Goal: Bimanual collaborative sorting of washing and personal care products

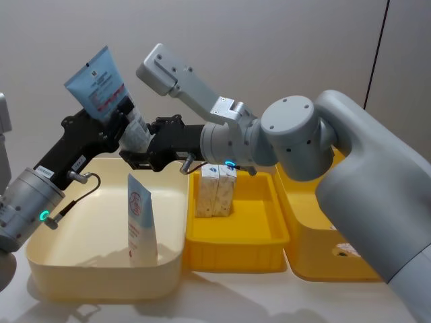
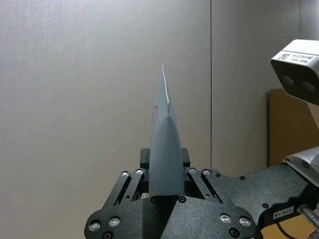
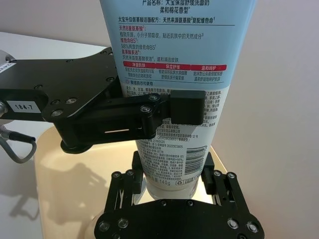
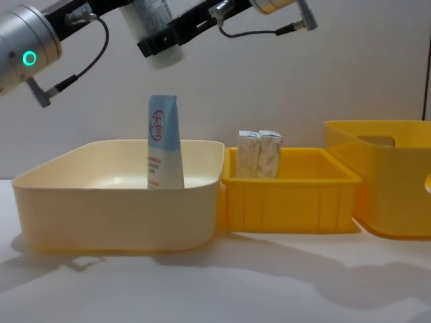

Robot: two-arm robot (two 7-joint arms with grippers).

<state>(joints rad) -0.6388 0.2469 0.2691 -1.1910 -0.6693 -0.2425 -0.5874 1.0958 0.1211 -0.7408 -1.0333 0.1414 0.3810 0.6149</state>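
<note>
A light-blue tube (image 1: 97, 81) hangs tilted in the air above the cream bin (image 1: 40, 269), cap end down. My left gripper (image 1: 116, 118) is shut on its middle; the left wrist view shows the tube (image 2: 163, 139) edge-on between the fingers. My right gripper (image 1: 143, 156) reaches across from the right and is shut on the tube's whitish cap end (image 3: 172, 172). A second tube (image 1: 140, 219) stands upright inside the cream bin. Two beige cartons (image 1: 215, 190) stand side by side in the small yellow bin (image 1: 236, 252).
A larger yellow bin (image 1: 316, 259) sits at the right, beside the small one. The three bins stand in a row on the white table (image 4: 222, 282), the cream bin (image 4: 114, 215) at the left. A plain wall rises close behind them.
</note>
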